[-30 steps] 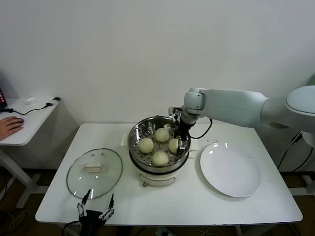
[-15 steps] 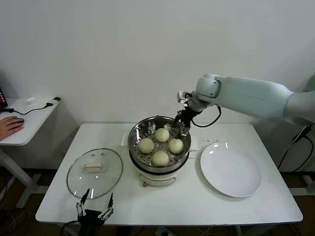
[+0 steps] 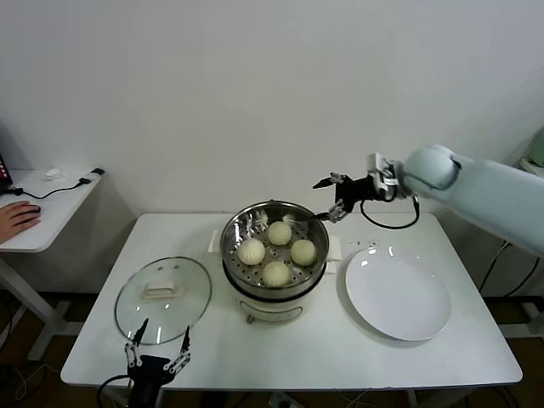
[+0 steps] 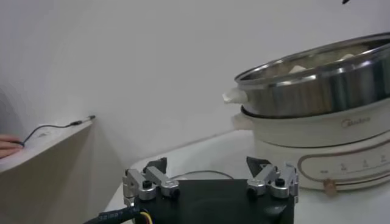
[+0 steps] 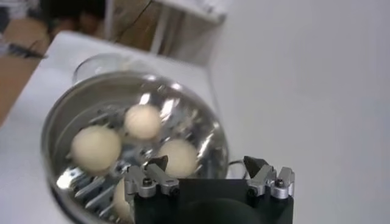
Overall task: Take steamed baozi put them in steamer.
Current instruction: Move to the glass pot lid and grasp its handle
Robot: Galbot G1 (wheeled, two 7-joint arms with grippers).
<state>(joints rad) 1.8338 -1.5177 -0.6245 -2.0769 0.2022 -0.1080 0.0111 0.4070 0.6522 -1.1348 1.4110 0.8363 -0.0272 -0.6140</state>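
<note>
Several creamy round baozi (image 3: pixel 280 233) lie on the perforated tray inside the shiny steel steamer (image 3: pixel 234 229) at the table's middle. My right gripper (image 3: pixel 331 198) hangs in the air just right of and above the steamer's back rim, open and empty. In the right wrist view the right gripper (image 5: pixel 207 162) looks down on the steamer (image 5: pixel 58 125) and the baozi (image 5: pixel 96 148). My left gripper (image 3: pixel 157 353) stays low at the table's front edge near the lid, open and empty. The left wrist view has the left gripper (image 4: pixel 207 164) low, with the steamer (image 4: pixel 317 85) beyond it.
An empty white plate (image 3: pixel 398 297) lies right of the steamer. The round glass lid (image 3: pixel 163 297) with a white handle lies to its left. A side table (image 3: pixel 51 208) with a person's hand (image 3: pixel 15 218) stands at the far left. A wall rises behind.
My right gripper has risen out of the steamer and drawn back to the right, empty. The buns stay in the steamer. The left gripper has barely moved.
</note>
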